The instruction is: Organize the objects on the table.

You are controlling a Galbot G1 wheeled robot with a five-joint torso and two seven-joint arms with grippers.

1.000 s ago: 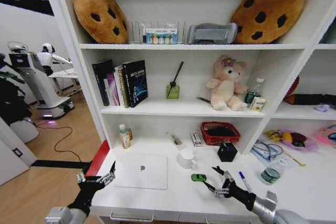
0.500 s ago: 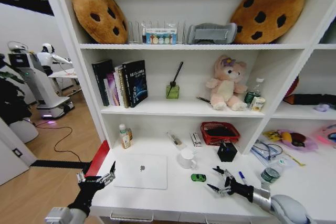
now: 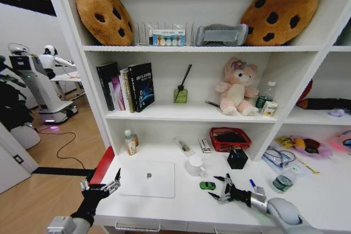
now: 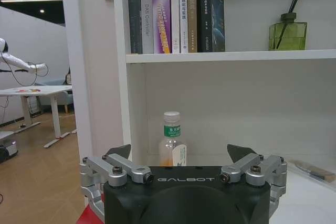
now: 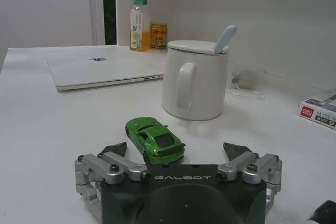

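Note:
On the white table [image 3: 175,205] a tiny green toy car [image 3: 207,185] stands right of the slim silver laptop [image 3: 147,178], which lies closed. My right gripper [image 3: 214,189] is open just right of the car, low over the desk. In the right wrist view the car [image 5: 155,139] sits right before the gripper [image 5: 176,149], partly between its spread fingers [image 5: 118,149], untouched. A blue pen [image 3: 252,183] lies beside my right forearm. My left gripper [image 3: 100,182] hovers open at the table's left end, holding nothing; it is also open in the left wrist view [image 4: 179,151].
A white lidded mug [image 3: 194,165] with a spoon stands just behind the car, also seen from the right wrist [image 5: 194,80]. A black box [image 3: 237,158], a red basket [image 3: 229,138], two small bottles [image 3: 130,142] and a tipped water bottle [image 3: 282,182] crowd the back and right.
My right gripper has come down toward the desk, closing in on the green car. The left arm and the objects have stayed put.

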